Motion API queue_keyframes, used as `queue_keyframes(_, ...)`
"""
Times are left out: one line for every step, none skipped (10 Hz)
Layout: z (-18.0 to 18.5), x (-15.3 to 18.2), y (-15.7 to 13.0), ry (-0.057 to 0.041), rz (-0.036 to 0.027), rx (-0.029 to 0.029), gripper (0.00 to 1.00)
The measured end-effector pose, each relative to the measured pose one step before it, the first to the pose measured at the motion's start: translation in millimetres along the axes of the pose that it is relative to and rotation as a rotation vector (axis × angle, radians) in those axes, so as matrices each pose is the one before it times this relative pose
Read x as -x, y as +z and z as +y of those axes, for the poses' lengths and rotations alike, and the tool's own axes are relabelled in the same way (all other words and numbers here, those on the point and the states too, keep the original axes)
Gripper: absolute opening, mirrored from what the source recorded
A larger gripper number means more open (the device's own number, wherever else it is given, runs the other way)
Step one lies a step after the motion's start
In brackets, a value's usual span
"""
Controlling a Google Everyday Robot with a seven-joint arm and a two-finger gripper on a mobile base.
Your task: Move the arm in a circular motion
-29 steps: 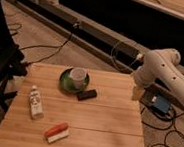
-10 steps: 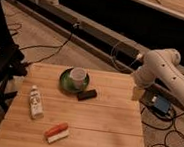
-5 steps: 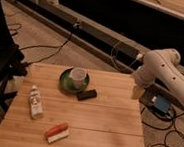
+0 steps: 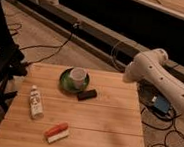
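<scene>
Here's the arm [image 4: 160,80], reaching in from the right, long axis slanting up toward the far left. Its rounded joint hangs just off the wooden surface's [image 4: 105,121] far-right corner. The end effector is out of view, so I cannot tell its state.

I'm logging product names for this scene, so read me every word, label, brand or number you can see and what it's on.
No text here can be read.
White bottle: dark marks on its label, too blurred to read.
The arm: rows of small dark dots only, no lettering.
The gripper is not in view, so there is nothing to read on it.
</scene>
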Motion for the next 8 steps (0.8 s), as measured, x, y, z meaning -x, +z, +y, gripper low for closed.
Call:
queue_keyframes(-6.38,21.64,13.55,0.00858,-0.05399,-0.00521,0.00)
queue_keyframes(-3.02,19.94,11.34,-0.00202,-0.04423,0.00271,0.00)
queue_keyframes(-0.32,23.00,6.71,-0.01849,-0.05137,0.00613,0.00)
queue_keyframes(3.87,24.93,3.22,-0.03411,-0.05300,0.01085,0.00)
queue_keyframes(12.64,28.15,1.91,-0.05912,-0.05406,0.02516,0.00)
queue_keyframes(10.67,11.58,-1.38,-0.03606,-0.02169,0.01871,0.00)
queue_keyframes(22.95,12.52,-3.19,-0.05224,-0.02286,0.03991,0.00)
queue_keyframes(28.17,6.06,-3.68,-0.04166,-0.01111,0.05091,0.00)
